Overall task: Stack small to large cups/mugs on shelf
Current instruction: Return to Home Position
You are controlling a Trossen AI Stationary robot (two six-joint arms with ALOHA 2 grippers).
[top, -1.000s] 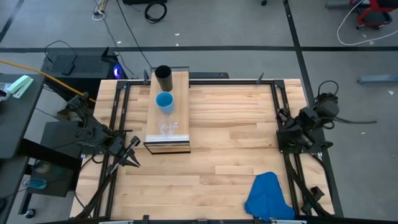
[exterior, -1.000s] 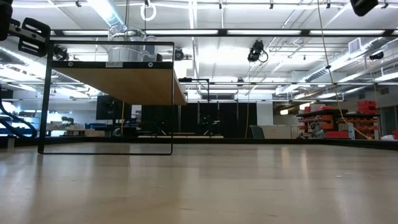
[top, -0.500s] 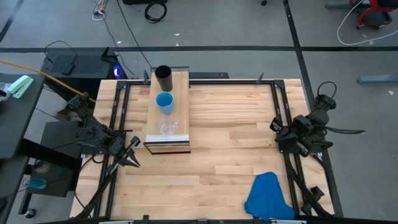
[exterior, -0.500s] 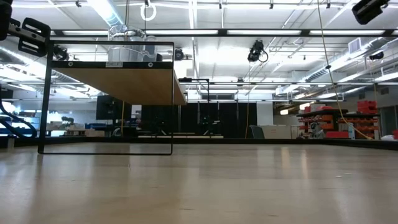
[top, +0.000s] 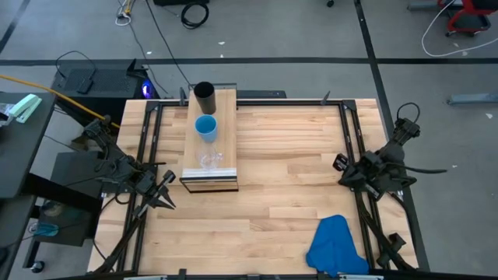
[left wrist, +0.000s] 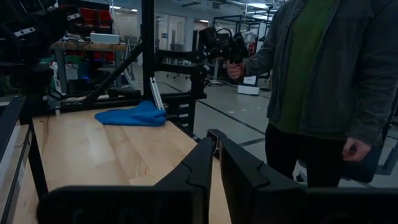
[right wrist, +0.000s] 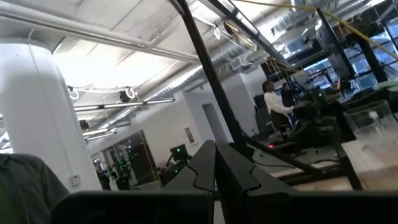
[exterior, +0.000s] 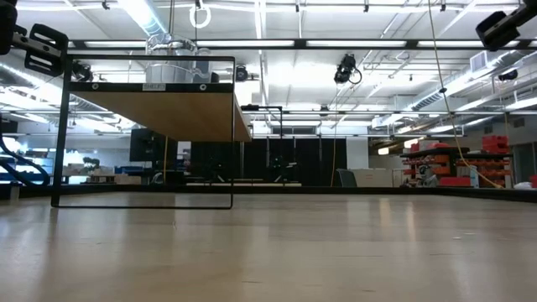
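Three cups stand in a row on the light-wood shelf (top: 224,128) at the table's far left: the tall black cup (top: 205,96) at the far end, the blue cup (top: 206,127) in the middle, the clear cup (top: 208,160) at the near end. In the low view the shelf (exterior: 168,109) is a board raised on a thin black frame, with the clear cup (exterior: 171,49) on top. My left gripper (top: 166,194) is shut at the table's left edge, apart from the shelf. My right gripper (top: 341,164) is shut near the right edge, raised well above the table (exterior: 503,27).
A crumpled blue cloth (top: 336,247) lies at the table's near right corner. In the left wrist view a person (left wrist: 323,81) stands past the table's edge holding a dark device. Bare wooden tabletop (top: 288,163) spreads between the shelf and the right arm.
My right arm has swung its gripper toward the table's left, out over the right edge, turning as it went; in the low view it has come down slightly into the picture's top right corner. The cups and the left arm have kept still.
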